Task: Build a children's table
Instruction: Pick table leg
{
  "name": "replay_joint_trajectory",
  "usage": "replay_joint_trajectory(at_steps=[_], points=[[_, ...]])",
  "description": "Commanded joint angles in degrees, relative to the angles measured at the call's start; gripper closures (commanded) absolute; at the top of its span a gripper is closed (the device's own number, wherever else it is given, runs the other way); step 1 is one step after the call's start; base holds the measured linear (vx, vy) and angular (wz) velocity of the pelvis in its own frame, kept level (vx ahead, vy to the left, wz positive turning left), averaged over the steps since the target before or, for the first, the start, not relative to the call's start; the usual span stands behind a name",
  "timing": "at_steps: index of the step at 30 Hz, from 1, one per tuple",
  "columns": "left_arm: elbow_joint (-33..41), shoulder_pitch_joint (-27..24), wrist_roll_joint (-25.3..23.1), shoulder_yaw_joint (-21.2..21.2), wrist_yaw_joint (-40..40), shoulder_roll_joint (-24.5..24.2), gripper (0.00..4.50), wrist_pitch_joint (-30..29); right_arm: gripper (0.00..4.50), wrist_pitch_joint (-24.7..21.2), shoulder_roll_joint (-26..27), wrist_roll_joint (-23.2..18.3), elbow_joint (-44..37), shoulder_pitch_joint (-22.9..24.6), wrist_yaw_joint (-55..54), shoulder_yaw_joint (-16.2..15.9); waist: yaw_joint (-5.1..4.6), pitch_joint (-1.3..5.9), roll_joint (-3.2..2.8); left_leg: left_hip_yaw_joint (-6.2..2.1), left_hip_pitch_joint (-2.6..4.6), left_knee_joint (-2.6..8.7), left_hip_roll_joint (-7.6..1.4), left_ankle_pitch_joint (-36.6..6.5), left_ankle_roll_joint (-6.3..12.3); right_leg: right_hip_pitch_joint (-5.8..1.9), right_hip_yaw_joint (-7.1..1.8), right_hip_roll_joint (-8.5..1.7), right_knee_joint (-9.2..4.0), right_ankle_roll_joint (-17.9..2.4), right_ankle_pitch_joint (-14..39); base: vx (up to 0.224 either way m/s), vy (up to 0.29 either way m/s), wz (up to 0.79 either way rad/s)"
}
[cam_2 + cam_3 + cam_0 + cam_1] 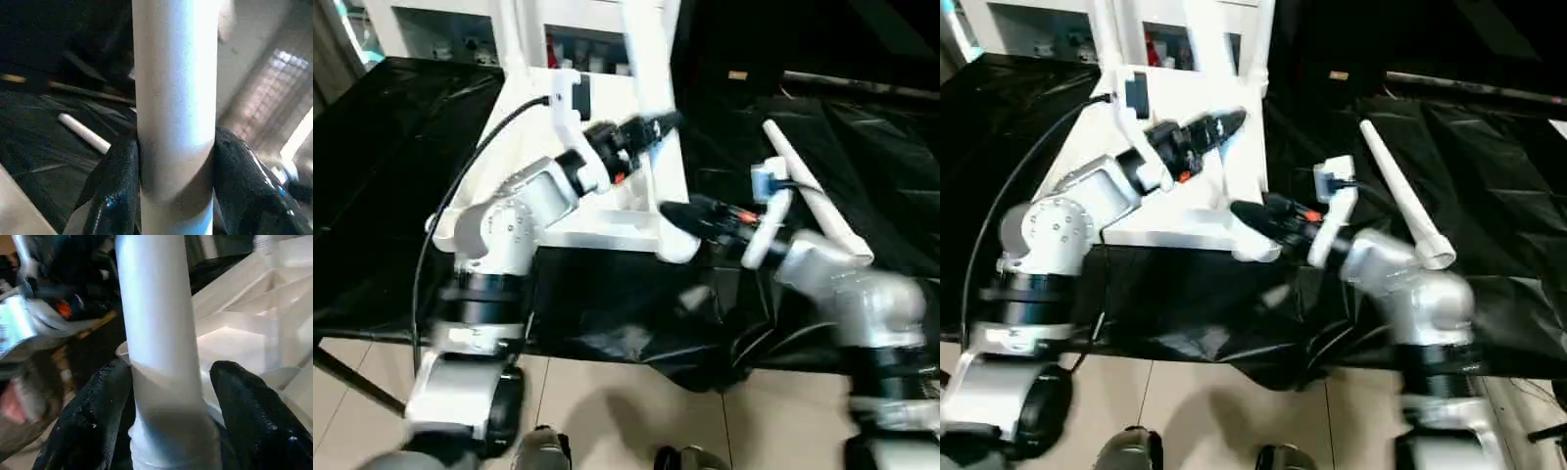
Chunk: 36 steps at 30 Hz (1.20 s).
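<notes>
White plastic rectangular tabletop point(607, 211), lying underside up on the black-draped work table point(391, 176), its long axis running away from the robot toward the shelving behind; raised ribs show inside it in the right wrist view. Standing leg: long white tapered plastic tube point(646, 69), upright with a slight tilt, long axis near vertical, lower end at the tabletop's near right corner point(671, 245), upper end running out of the top of the picture. Left gripper point(656, 125), two black fingers point(117, 186) closed on that standing leg partway up, a finger pressed to each side (contact plain in the left wrist view). Right gripper point(677, 213), at the near right corner beside the foot of the same leg; its black fingers point(249, 416) stand to either side of the tube just above the socket, one with a visible gap to the tube, so the jaws stand open around it rather than clamped. Loose leg: second long white tapered tube point(1400, 196), lying flat on the black cloth to the right of the tabletop, long axis diagonal, narrow end pointing away from the robot, wide open end nearer. Further white uprights rise at the tabletop's far edge (too blurred to identify).
</notes>
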<state>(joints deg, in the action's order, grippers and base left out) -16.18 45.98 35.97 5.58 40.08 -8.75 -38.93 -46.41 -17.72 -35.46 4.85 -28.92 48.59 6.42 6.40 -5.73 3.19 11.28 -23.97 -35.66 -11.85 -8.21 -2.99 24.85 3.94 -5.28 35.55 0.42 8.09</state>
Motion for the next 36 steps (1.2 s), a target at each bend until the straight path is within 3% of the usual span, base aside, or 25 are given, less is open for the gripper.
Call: replay_joint_trajectory(at_steps=[1,8,14,22,29,31,36], points=[[-0.47,1.67,0.12,-2.49,4.61,-0.87,2.64,-1.26,1.52,-1.59,-1.44,-0.98,0.19,-0.63,2.01,0.31,-0.03,6.14,-0.22,-0.82,2.21,4.41,-1.05,-14.22,-2.56,-3.14,-1.95,-2.79,-4.59,-7.45,19.38,0.000,0.000,0.00],[1.27,2.21,2.25,-5.47,12.94,-2.33,2.64,-3.68,1.52,-2.84,-4.15,-1.07,1.11,-1.02,6.08,-2.49,0.04,6.14,0.02,-0.78,2.25,4.31,-1.13,-14.64,-2.72,-3.19,-1.93,-2.95,-4.56,-8.62,20.21,0.000,0.000,0.00],[0.91,3.17,3.87,-4.90,15.28,-1.55,2.64,-3.71,1.52,-3.13,-4.76,-1.31,1.65,-1.18,7.77,-3.52,0.12,6.09,0.14,-0.75,2.15,4.22,-1.15,-14.69,-2.61,-3.17,-1.94,-3.03,-4.50,-9.16,20.61,0.000,0.000,0.00],[0.76,3.12,4.12,-4.04,16.77,-1.10,2.64,-3.73,2.30,-4.37,-4.60,-2.50,1.59,-0.75,9.21,-4.00,0.09,6.08,0.23,-0.87,2.22,4.24,-1.17,-15.63,-2.94,-3.06,-1.85,-3.02,-4.80,-8.04,22.96,0.000,0.000,0.00],[-0.30,3.12,3.17,-3.81,15.81,-1.00,2.64,-2.04,2.53,-3.25,-3.90,-2.40,2.23,-1.12,8.14,-3.76,0.12,6.15,0.25,-0.90,2.20,4.22,-1.15,-15.49,-3.01,-3.05,-1.82,-3.05,-4.83,-7.66,23.23,0.000,0.000,0.00],[-3.03,4.17,-0.73,-3.11,8.87,0.08,2.08,1.12,2.54,-1.93,-2.42,-1.88,2.38,-1.56,5.22,-2.66,0.06,6.13,0.22,-0.91,2.13,4.24,-1.15,-15.58,-3.09,-3.01,-1.82,-3.03,-4.89,-7.59,23.05,0.000,0.000,0.00],[-1.04,3.52,-2.79,-1.95,0.46,3.08,1.52,3.13,2.59,0.91,0.71,0.76,1.90,-2.95,-1.88,-1.76,-0.13,6.22,0.41,-1.03,2.12,4.29,-1.26,-15.86,-3.86,-2.95,-1.73,-3.08,-4.83,-7.09,23.34,0.000,0.000,0.00]])
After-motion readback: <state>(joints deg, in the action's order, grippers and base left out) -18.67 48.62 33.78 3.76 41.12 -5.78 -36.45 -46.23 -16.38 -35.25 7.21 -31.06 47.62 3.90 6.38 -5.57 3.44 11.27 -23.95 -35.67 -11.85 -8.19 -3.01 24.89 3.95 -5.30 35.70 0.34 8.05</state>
